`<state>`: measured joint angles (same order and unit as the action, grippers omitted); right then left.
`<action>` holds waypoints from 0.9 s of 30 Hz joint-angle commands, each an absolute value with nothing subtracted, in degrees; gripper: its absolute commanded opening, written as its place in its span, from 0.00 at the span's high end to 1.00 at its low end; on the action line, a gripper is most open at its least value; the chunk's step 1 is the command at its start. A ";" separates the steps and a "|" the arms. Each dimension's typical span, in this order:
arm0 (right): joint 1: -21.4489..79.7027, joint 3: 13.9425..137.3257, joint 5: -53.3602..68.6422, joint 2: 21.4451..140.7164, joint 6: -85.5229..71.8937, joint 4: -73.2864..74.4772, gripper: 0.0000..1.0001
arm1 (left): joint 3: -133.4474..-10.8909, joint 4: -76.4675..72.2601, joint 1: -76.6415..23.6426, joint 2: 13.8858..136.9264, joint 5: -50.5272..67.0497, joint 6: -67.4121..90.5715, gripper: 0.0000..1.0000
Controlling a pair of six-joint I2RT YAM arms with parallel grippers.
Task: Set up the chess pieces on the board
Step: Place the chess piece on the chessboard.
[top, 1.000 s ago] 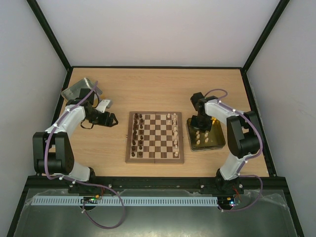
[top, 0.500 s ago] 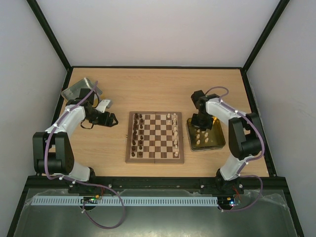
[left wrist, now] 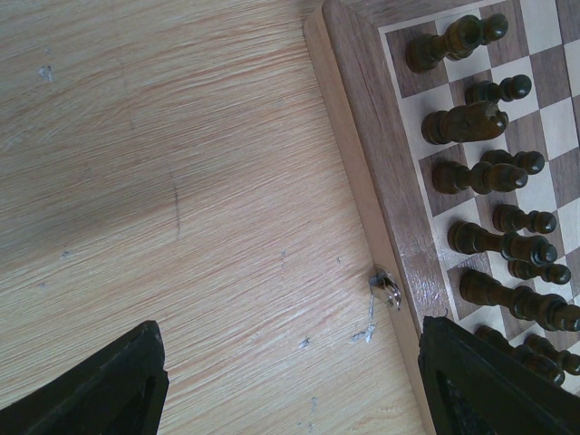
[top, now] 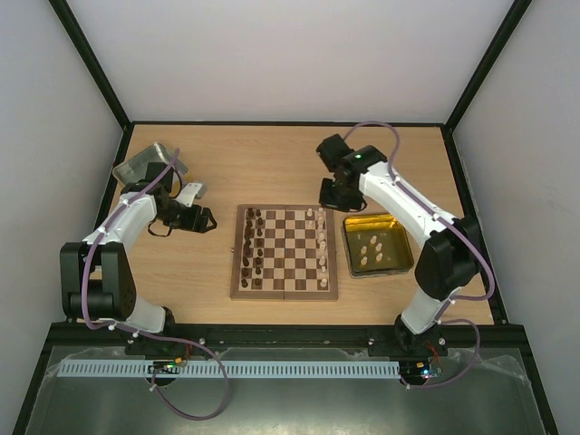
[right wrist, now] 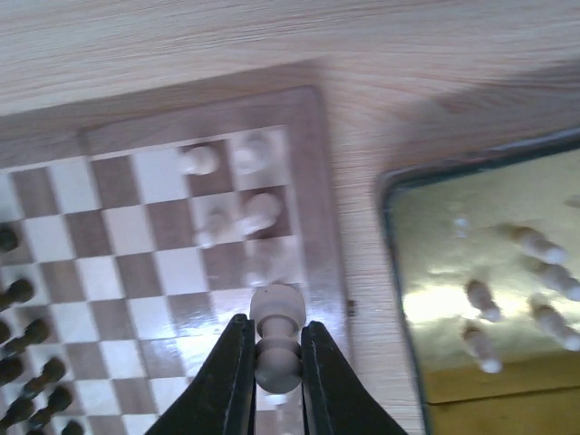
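Right claw [right wrist: 276,358] pinching one cream pawn [right wrist: 275,337] | left claw [left wrist: 292,388] spread, empty | tray [top: 392,237]: about six cream pieces [top: 370,251] | one board [top: 285,292]

light: bright, even | right wrist view: blurred | tray [right wrist: 426,304]: glare

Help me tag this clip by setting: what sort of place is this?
Probably a robotics lab test cell, not a home: left arm and right arm bolted at the edge of a wooden table, white walls in a black frame around it, and a chessboard laid out as a task.
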<state>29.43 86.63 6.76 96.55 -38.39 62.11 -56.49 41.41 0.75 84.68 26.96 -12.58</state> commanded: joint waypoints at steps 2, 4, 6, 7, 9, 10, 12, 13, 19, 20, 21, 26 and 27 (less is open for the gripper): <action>36.08 93.69 6.80 101.98 -42.45 66.76 0.91 | -55.81 41.42 0.53 83.81 27.26 -12.37 0.24; 38.14 94.98 6.88 103.43 -42.96 66.75 0.91 | -55.79 41.33 0.53 83.66 27.25 -12.39 0.24; 39.58 95.37 6.94 104.67 -43.29 66.44 0.91 | -55.80 41.31 0.53 83.62 27.19 -12.39 0.24; 40.16 95.11 7.09 105.13 -43.49 66.09 0.91 | -55.81 41.31 0.53 83.64 27.22 -12.39 0.24; 40.87 94.21 7.36 105.79 -43.59 65.24 0.91 | -55.76 41.36 0.52 83.54 27.22 -12.39 0.24; 41.01 93.62 7.40 106.08 -43.55 64.71 0.91 | -55.79 41.31 0.53 83.59 27.24 -12.39 0.24; 41.10 92.30 7.47 106.51 -43.51 63.69 0.91 | -55.70 41.31 0.53 83.52 27.24 -12.39 0.24; 41.13 91.83 7.47 106.74 -43.36 63.27 0.91 | -55.72 41.27 0.53 83.50 27.25 -12.39 0.24; 41.07 89.46 8.17 108.28 -42.77 61.16 0.90 | -55.72 41.22 0.53 83.58 27.24 -12.34 0.24; 41.07 89.13 8.17 108.62 -42.60 60.98 0.90 | -55.72 41.23 0.53 83.61 27.16 -12.32 0.24; 41.12 88.86 8.17 108.83 -42.48 60.77 0.90 | -55.68 41.22 0.53 83.59 27.13 -12.31 0.24; 41.07 87.54 7.88 109.58 -42.10 59.54 0.90 | -55.68 41.22 0.53 83.62 27.16 -12.35 0.24; 41.05 87.35 7.83 109.67 -42.10 59.23 0.90 | -55.71 41.22 0.53 83.61 27.15 -12.32 0.24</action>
<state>41.17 88.40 8.71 109.14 -42.46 60.47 -56.25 41.01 0.75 84.64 26.96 -12.56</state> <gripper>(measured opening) 0.100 0.761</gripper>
